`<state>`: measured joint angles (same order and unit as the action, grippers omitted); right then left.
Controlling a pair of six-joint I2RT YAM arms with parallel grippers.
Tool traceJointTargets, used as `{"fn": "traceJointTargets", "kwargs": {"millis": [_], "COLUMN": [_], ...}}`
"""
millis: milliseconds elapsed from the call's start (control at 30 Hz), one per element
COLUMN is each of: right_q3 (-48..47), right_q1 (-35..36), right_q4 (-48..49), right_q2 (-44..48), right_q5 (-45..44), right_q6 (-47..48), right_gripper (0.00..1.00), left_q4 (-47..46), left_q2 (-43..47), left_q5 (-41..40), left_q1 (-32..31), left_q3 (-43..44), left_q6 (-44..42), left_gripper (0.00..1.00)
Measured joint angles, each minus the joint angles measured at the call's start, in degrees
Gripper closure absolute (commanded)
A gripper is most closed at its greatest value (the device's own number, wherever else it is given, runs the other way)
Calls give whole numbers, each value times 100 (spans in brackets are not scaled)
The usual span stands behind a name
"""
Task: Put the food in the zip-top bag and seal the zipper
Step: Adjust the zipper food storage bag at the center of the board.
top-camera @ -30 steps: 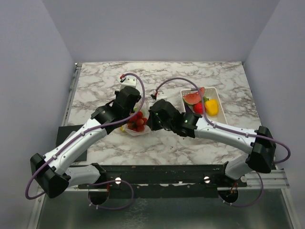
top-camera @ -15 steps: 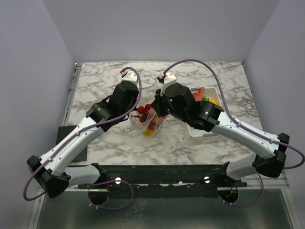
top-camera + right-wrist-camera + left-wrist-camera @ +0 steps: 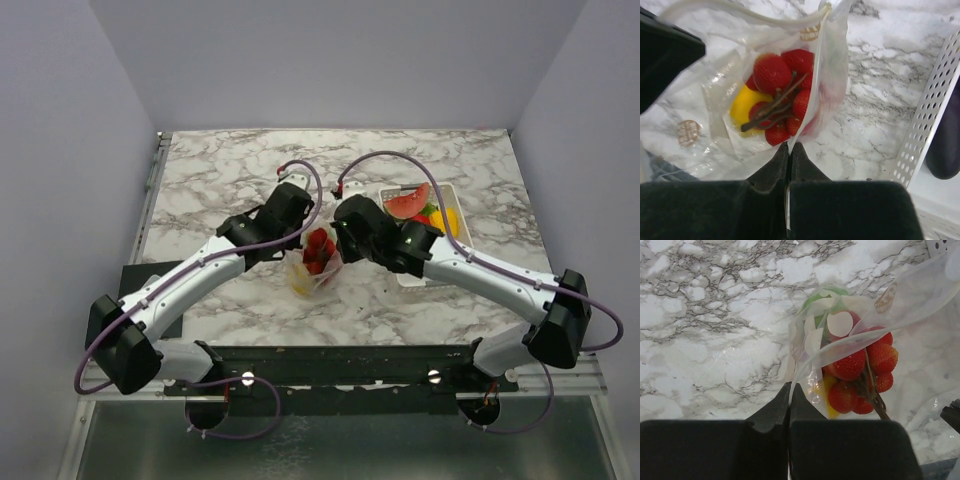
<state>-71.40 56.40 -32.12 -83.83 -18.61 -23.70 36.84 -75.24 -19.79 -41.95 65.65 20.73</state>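
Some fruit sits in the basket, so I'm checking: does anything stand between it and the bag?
Yes. The right gripper, its fingers shut on the wall of the zip-top bag, sits directly between the watermelon slice in the white basket and the bag. The left gripper pinches the opposite side, so neither is free.

The clear, dot-printed zip-top bag [image 3: 316, 270] is standing slumped over the tabletop [image 3: 220, 190], the left hand [image 3: 790, 388] and right hand [image 3: 789, 148] each pinching a side edge. Its whitish zipper [image 3: 755, 16] is bowing open. Red berries [image 3: 774, 72], a yellow lemon [image 3: 742, 106] and a green piece [image 3: 826, 294] are sitting inside. The watermelon slice [image 3: 405, 204] is lying in the white basket [image 3: 452, 190].
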Motion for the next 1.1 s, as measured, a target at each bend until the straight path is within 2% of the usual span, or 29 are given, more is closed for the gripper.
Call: {"fn": "traceJointTargets", "kwargs": {"millis": [267, 400, 633, 1100], "right_q3": [-916, -863, -404, -409], "right_q1": [0, 0, 0, 0], "right_q4": [-127, -46, -66, 122], "right_q2": [560, 772, 474, 271], "right_q5": [-2, -20, -22, -28], "right_q6": [105, 120, 81, 81], "right_gripper": [99, 99, 99, 99], "left_q4": [-26, -94, -28, 125], "left_q2": [389, 584, 354, 365], "left_q5": [162, 125, -2, -398], "left_q1": [0, 0, 0, 0], "left_q3": [688, 688, 380, 922], "left_q6": [26, 22, -31, -426], "left_gripper": [100, 100, 100, 100]}}
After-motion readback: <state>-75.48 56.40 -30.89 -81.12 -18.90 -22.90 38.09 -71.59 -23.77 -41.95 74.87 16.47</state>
